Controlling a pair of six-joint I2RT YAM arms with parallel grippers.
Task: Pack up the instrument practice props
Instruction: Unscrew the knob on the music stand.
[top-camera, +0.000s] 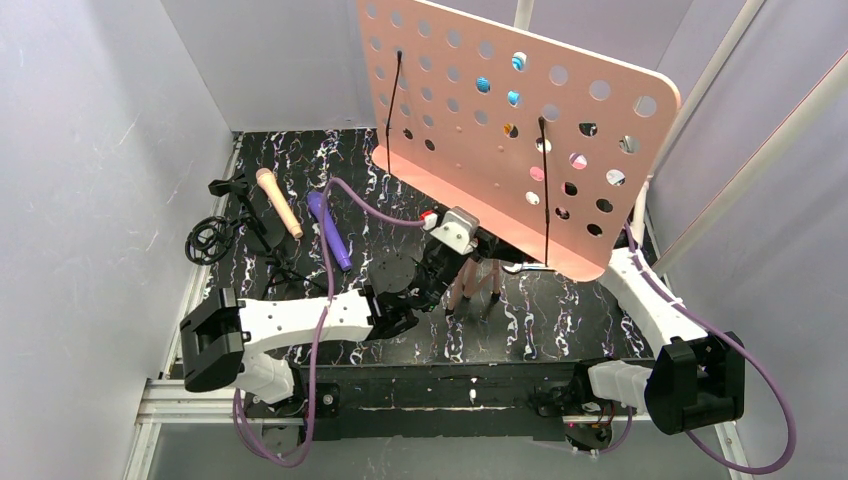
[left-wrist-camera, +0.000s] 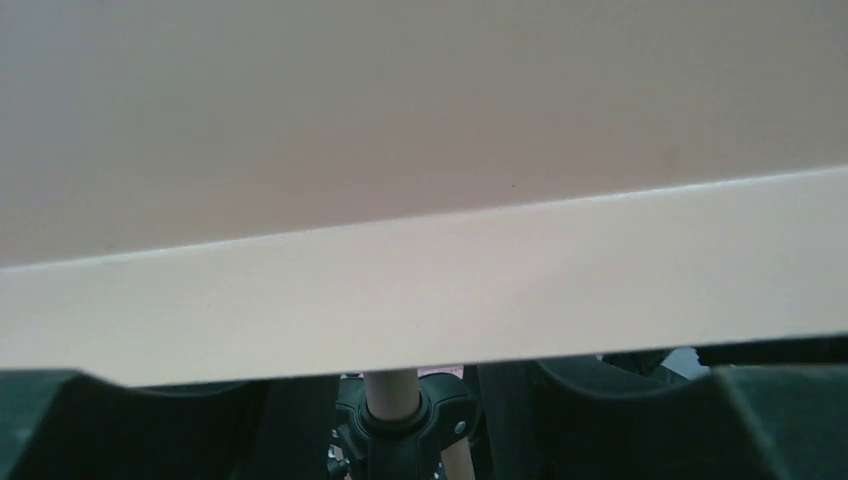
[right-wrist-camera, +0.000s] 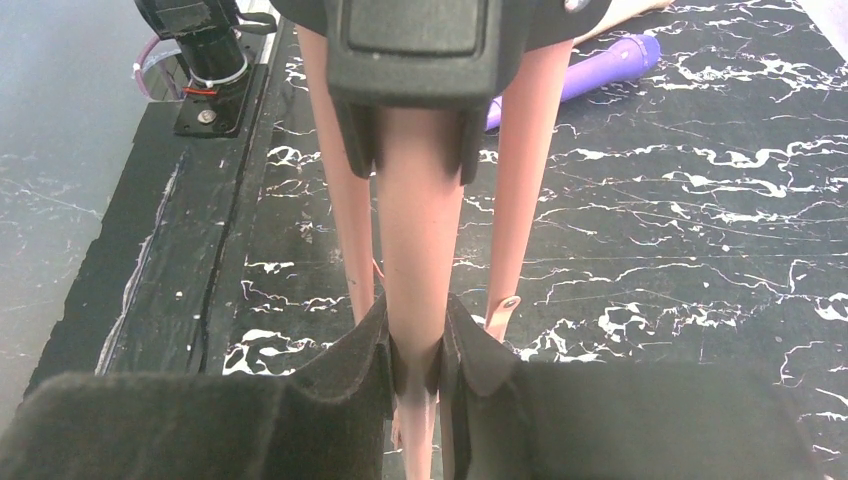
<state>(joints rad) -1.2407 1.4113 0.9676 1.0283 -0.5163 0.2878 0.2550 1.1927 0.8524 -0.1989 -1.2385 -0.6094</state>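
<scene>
**Two grippers at the foot of the music rest**

We see the salmon-pink music rest (top-camera: 520, 130) standing mid-table (top-camera: 560, 310). Its perforated board is tilted high over the tripod legs (top-camera: 472, 285), which stand steep and close together.

The right gripper (right-wrist-camera: 418, 352) is closed on one leg. Its pads press the leg from either side, low down. The leg's long axis runs up and away from the fingers toward the black hub (right-wrist-camera: 405, 30).

The left gripper (left-wrist-camera: 400, 392) is partly closed and, as far as we can tell, holds the stand by its black hub. The board's lower ledge (left-wrist-camera: 420, 280) lies just above its fingers. The pole collar (left-wrist-camera: 440, 415) sits between the two sides.

We judge that the coming move turns on this pairing. The right arm has the stand by a near-upright leg, and the left arm is the nearer one to the ledge and pole.

The peach microphone (top-camera: 280, 203), the purple microphone (top-camera: 330, 232) and the black mic holders (top-camera: 212, 240) lie at the far left. All are well apart from both grippers, on the left arm's side.
</scene>
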